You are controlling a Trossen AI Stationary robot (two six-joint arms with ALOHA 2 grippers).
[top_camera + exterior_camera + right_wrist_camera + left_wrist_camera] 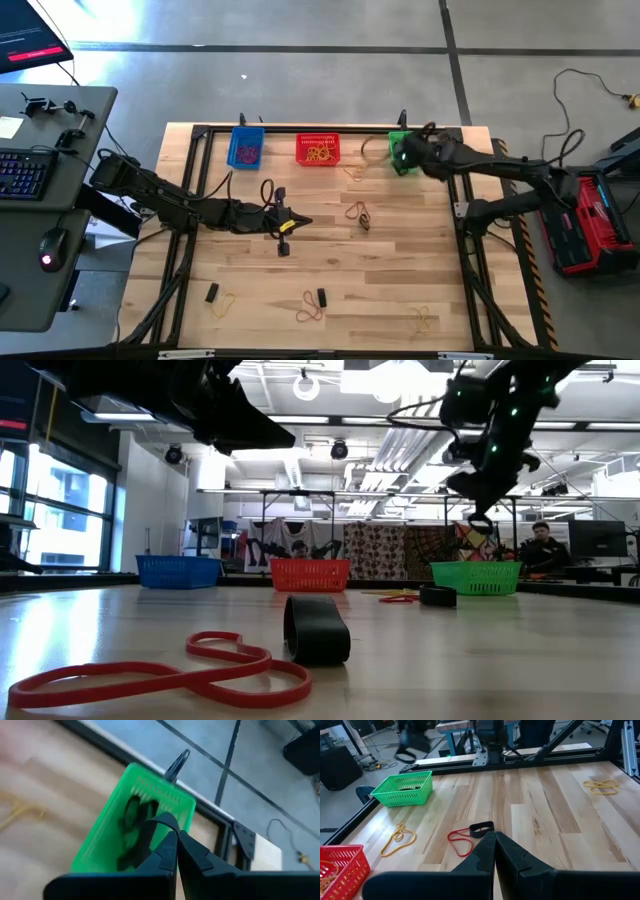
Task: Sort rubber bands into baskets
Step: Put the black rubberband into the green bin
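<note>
The blue basket, the red basket and the green basket stand in a row at the table's far edge. My right gripper hovers over the green basket, shut on a thick dark rubber band. More dark bands lie inside the green basket. My left gripper is shut and empty above the table's middle left. In the left wrist view its fingers point toward a red band with a dark band on the table. My right gripper pinches the dark band's upper part between its two fingertips, coming from above at a slant. The band hangs as an open loop below the fingers, clear of the green basket beneath it.
Loose bands lie about the table: red and dark ones at the middle, a tan one by the red basket, a dark one and yellow ones near left, red and dark ones near middle, yellow ones near right. A black frame edges the table.
</note>
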